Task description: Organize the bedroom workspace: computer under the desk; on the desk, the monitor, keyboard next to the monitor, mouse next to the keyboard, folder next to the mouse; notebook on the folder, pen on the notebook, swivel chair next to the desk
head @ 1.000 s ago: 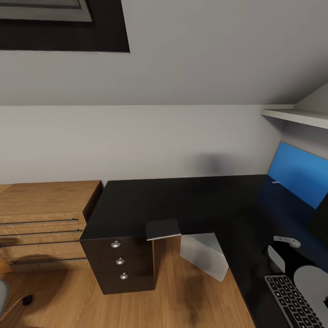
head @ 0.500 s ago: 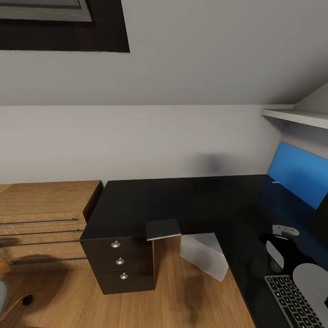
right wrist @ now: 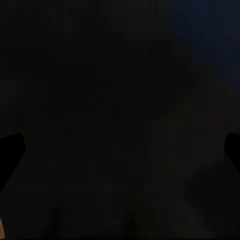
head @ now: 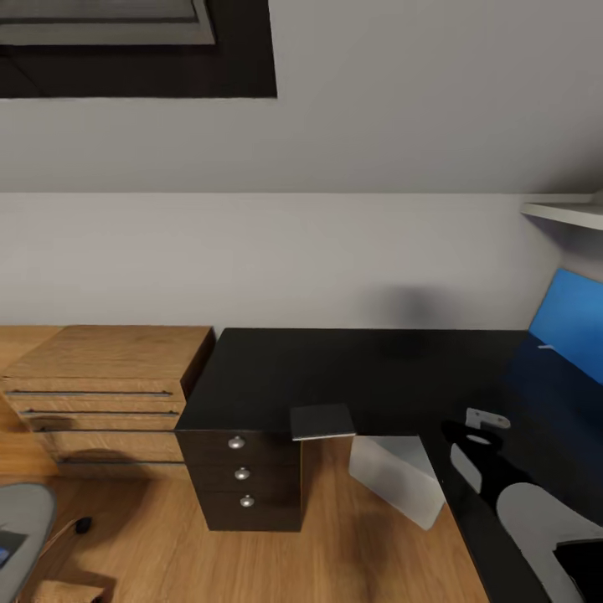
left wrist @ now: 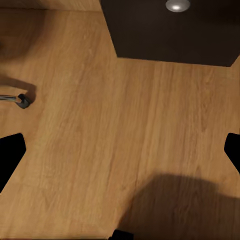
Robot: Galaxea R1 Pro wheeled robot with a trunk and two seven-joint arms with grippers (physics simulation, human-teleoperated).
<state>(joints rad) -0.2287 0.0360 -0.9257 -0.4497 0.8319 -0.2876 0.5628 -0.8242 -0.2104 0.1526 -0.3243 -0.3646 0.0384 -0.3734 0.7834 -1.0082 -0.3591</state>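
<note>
Since a second ago the camera has swung left: the desk [head: 352, 377] sits further right, the keyboard has left view, and the swivel chair [head: 21, 523] edges in in front of the light-wood cabinet [head: 109, 377]. Likely next: fetching the folder from that chair. Both grippers' fingers look spread wide, holding nothing. The computer [head: 398, 477] stands under the desk.

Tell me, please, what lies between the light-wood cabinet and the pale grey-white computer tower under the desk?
In the head view, a dark three-drawer unit with round silver knobs stands between the light-wood cabinet and the pale grey-white computer tower.
</note>
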